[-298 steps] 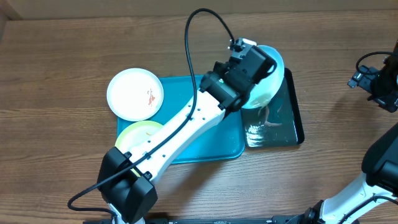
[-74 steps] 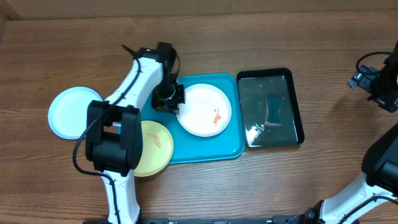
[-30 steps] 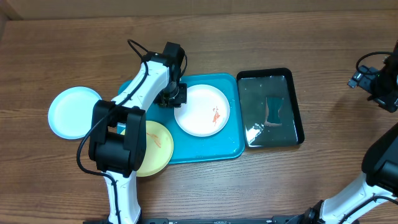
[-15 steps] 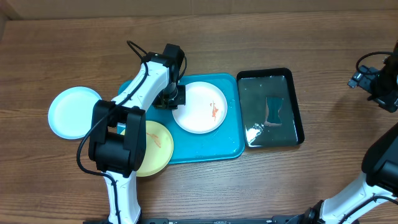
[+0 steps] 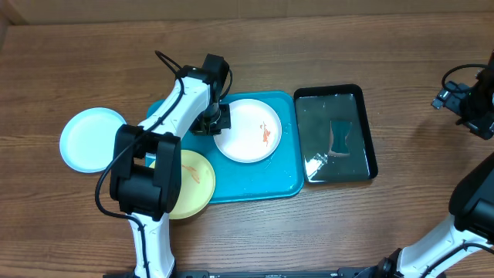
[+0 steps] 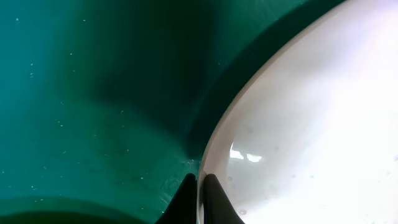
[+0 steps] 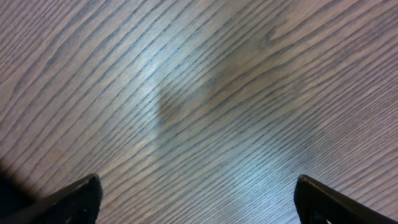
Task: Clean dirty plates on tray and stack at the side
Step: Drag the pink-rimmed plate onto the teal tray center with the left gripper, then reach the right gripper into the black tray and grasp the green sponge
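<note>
Brown wooden desk, seen from above. Your left gripper (image 5: 217, 121) is pinched shut on the left rim of the white plate (image 5: 247, 130). The plate lies face up on the turquoise tray (image 5: 282, 181), near its back edge. The rim hold looks meant for keeping it in place. Being round, the plate has no long axis; its orange smear sits right of centre. Your right gripper (image 7: 199, 199) hangs wide open over bare wood.

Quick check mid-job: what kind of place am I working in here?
Likely a staged dishwashing bench, not a real kitchen: wooden table, smeared white plate on a turquoise tray, black tray seemingly holding water.
</note>
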Available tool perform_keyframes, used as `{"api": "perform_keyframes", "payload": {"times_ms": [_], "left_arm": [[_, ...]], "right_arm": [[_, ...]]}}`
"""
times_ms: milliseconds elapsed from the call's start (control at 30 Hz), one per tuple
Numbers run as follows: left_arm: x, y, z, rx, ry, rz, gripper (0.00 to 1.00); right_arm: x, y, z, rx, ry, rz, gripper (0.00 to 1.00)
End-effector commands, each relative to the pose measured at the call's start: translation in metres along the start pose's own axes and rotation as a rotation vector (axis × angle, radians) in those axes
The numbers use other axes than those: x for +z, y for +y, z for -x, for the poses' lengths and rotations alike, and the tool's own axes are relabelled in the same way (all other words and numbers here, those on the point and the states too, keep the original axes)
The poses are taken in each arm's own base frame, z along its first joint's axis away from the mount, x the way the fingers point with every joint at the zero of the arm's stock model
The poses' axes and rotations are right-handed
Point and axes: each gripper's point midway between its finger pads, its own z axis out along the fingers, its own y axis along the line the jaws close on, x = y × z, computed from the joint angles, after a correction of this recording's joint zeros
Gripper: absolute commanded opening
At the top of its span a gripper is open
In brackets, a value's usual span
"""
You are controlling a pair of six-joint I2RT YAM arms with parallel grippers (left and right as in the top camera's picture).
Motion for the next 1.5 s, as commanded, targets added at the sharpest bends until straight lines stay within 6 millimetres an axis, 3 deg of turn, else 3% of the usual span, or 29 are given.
{"api": "perform_keyframes", "payload": {"times_ms": [0, 200, 333, 433, 467, 567, 633, 800, 933, 1100, 1267, 1467], "left_arm": [[0.007, 0.017, -0.006, -0.034, 0.010, 0.071, 0.04], [0.006, 0.025, -0.009, -0.058, 0.037, 0.061, 0.04], [0.004, 0.019, -0.014, -0.046, 0.077, -0.021, 0.04], [0.002, 0.017, -0.012, -0.038, 0.070, -0.044, 0.04], [0.002, 0.017, -0.011, -0.036, 0.067, -0.045, 0.04], [0.002, 0.016, -0.009, -0.034, 0.057, -0.049, 0.04], [0.002, 0.015, -0.006, -0.033, 0.045, -0.053, 0.04], [0.002, 0.013, -0.001, -0.033, 0.025, -0.060, 0.04], [0.002, 0.013, 0.000, -0.032, 0.022, -0.061, 0.04], [0.002, 0.012, 0.001, -0.025, 0.018, -0.063, 0.04], [0.002, 0.012, 0.002, -0.025, 0.014, -0.064, 0.04], [0.002, 0.012, 0.002, -0.025, 0.014, -0.065, 0.04]], "right_arm": [[-0.014, 0.001, 0.008, 0.001, -0.047, 0.010, 1.00], [-0.016, 0.023, 0.024, -0.002, -0.109, 0.127, 1.00], [-0.027, 0.065, -0.011, -0.007, 0.055, 0.393, 1.00], [-0.035, 0.077, -0.027, 0.003, 0.131, 0.480, 1.00], [-0.039, 0.084, -0.032, 0.006, 0.156, 0.524, 0.98], [-0.049, 0.104, -0.051, -0.081, 0.212, 0.603, 0.76], [-0.050, 0.113, -0.069, -0.140, 0.257, 0.589, 0.68], [-0.049, 0.130, -0.118, -0.274, 0.374, 0.436, 0.68], [-0.045, 0.135, -0.146, -0.394, 0.399, 0.260, 0.72], [-0.034, 0.142, -0.163, -0.486, 0.353, 0.084, 0.73], [-0.014, 0.165, -0.180, -0.576, 0.311, 0.088, 0.73], [0.013, 0.185, -0.186, -0.620, 0.236, 0.129, 0.72]]}}
